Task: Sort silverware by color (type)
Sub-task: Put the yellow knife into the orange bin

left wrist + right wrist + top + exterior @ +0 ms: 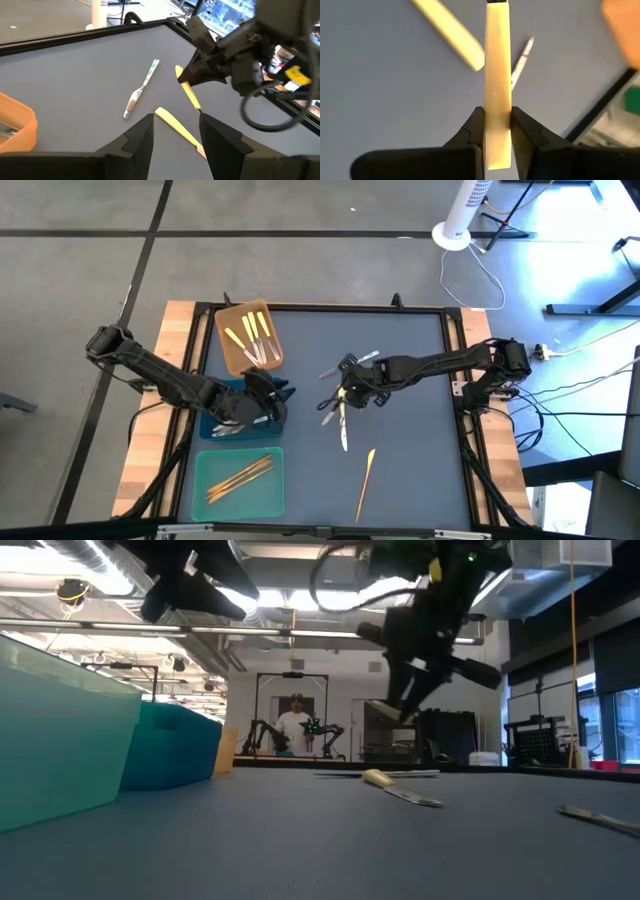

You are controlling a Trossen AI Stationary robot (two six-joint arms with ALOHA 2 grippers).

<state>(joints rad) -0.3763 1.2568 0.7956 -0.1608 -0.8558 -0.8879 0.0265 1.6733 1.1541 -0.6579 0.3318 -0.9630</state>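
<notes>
Right now my right gripper (497, 131) pinches a yellow-handled utensil (497, 75) by the end of its handle, the pale bar running straight out between my two fingers (472, 131) and lifted clear of the grey table (410, 360); in the high view that puts me just right of the frame's centre (345, 392). The hold is near the tip, so the long free part could swing or slip out if I turn the wrist quickly, and I judge that the main risk. A second yellow-handled piece (447, 31) and a silver piece (521, 60) lie on the mat beneath me, and a low pass could knock them about. The brown tray (248, 337), upper left of centre in the high view, already holds yellow-handled pieces, so I take it as my goal, and reaching it means crossing towards my left gripper (268, 402), which hovers over the blue tray (212, 426) at left of centre with its fingers spread and nothing between them. The left wrist view shows how near the two of us already are, so a collision is possible if both move at once. The teal tray (238, 478) at lower left holds orange-gold pieces, and one orange-gold utensil (366, 476) waits alone on the table at lower centre, well apart from me.
</notes>
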